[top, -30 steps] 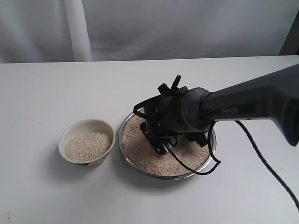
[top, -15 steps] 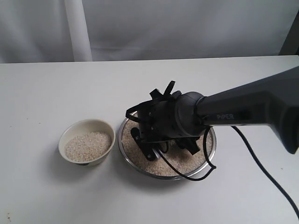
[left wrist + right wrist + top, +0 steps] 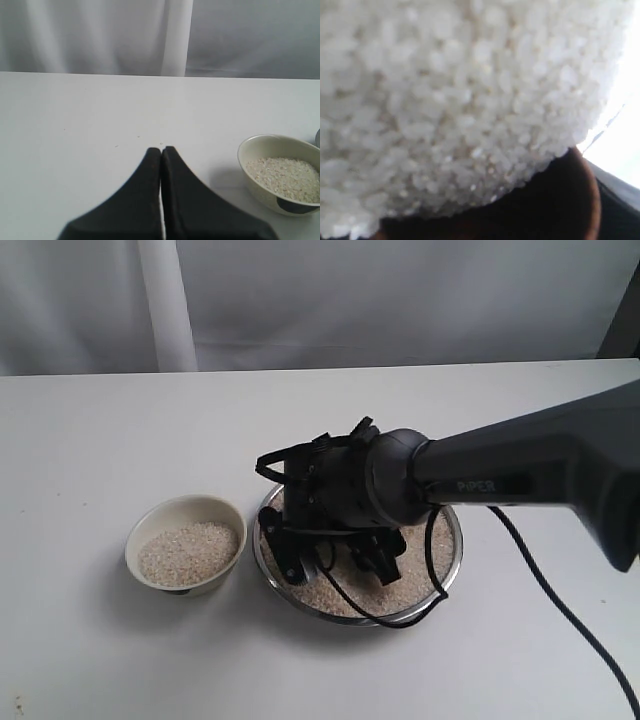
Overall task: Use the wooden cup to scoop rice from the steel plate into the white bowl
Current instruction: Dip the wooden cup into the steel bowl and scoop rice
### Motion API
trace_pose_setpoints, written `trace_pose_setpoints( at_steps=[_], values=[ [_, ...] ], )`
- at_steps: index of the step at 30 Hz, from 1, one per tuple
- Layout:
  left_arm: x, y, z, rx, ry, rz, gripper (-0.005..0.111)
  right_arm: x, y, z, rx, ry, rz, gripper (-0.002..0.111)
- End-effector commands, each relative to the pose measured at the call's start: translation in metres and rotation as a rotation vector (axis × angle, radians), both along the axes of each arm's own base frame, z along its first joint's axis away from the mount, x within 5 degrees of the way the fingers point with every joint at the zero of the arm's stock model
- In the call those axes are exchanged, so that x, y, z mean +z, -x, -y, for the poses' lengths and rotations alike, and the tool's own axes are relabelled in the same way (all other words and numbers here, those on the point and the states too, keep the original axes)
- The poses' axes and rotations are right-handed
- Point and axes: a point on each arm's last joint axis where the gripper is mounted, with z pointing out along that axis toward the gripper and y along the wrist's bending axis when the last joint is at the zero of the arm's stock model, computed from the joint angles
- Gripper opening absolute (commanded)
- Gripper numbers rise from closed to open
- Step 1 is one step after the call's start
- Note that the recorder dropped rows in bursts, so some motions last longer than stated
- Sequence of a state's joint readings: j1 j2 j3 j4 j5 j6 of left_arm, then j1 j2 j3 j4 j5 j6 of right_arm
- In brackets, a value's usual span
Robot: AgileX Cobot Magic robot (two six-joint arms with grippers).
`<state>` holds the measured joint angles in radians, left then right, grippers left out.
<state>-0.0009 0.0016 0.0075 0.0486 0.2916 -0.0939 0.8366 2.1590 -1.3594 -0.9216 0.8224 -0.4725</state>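
Note:
The steel plate (image 3: pixel 447 570) holds a spread of rice (image 3: pixel 423 558). My right gripper (image 3: pixel 330 562) is low over the middle of the plate, its black wrist hiding the wooden cup in the exterior view. Up close in the right wrist view, rice (image 3: pixel 445 100) fills the frame, pressed against the wooden cup's (image 3: pixel 570 200) dark mouth and reddish-brown rim. My fingers are hidden there. The white bowl (image 3: pixel 150 523) sits left of the plate, rice (image 3: pixel 190 552) heaped inside it. It also shows as the white bowl (image 3: pixel 260 145) in the left wrist view, where my left gripper (image 3: pixel 161 149) hangs shut and empty over the table.
A black cable (image 3: pixel 560 605) trails from the right arm (image 3: pixel 540 465) across the table toward the front right. A white post (image 3: pixel 165 305) stands against the grey backdrop behind the table. A few loose grains (image 3: pixel 139 137) lie on the table ahead of the left gripper.
The right gripper has swung leftward and lower across the plate, toward the white bowl, turning as it went. The bowl has not moved.

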Motion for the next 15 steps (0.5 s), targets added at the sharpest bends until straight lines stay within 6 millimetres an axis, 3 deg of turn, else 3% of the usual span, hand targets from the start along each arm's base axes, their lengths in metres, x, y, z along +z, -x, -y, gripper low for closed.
trace_pose_setpoints(
  at_steps=[1,15],
  values=[
    [0.0033,0.0001,0.0003,-0.004,0.007,0.016,0.0,0.0004,0.0044,-0.0106,-0.004,-0.088,-0.029,0.0],
    [0.0033,0.0001,0.0003,-0.004,0.007,0.016,0.0,-0.0058,-0.0009,-0.0032,-0.183,-0.303,-0.143,0.0]
  ],
)
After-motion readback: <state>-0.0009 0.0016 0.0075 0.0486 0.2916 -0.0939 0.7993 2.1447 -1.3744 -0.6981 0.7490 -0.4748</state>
